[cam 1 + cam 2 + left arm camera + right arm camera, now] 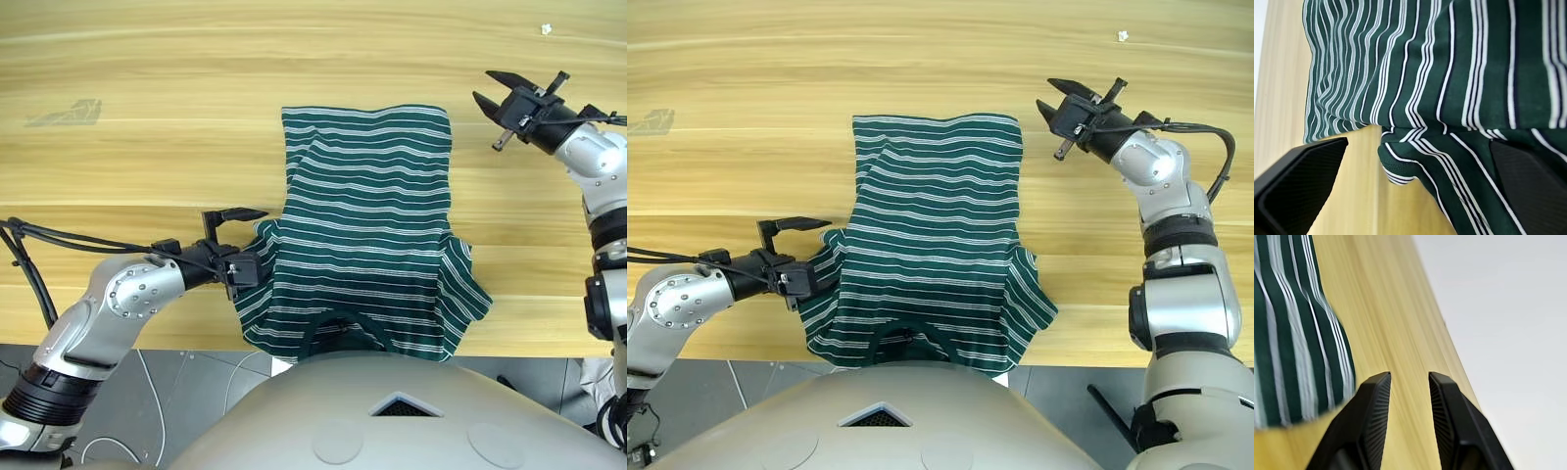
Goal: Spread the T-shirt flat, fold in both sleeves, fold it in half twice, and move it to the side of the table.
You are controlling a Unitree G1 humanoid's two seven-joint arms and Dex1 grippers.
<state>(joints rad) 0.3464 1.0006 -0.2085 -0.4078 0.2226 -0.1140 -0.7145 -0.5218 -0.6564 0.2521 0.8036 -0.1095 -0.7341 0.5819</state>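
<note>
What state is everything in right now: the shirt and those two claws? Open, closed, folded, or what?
T-shirt: lying spread on the table, unfolded, both sleeves not yet folded in.
Left gripper: open, fingers either side of the T-shirt's left sleeve edge.
Right gripper: open, holding nothing, beside the T-shirt's far right corner.

Broad wooden table [147, 59] left, right and beyond the T-shirt [367, 225]; tiny white scrap [547, 29] far right.
</note>
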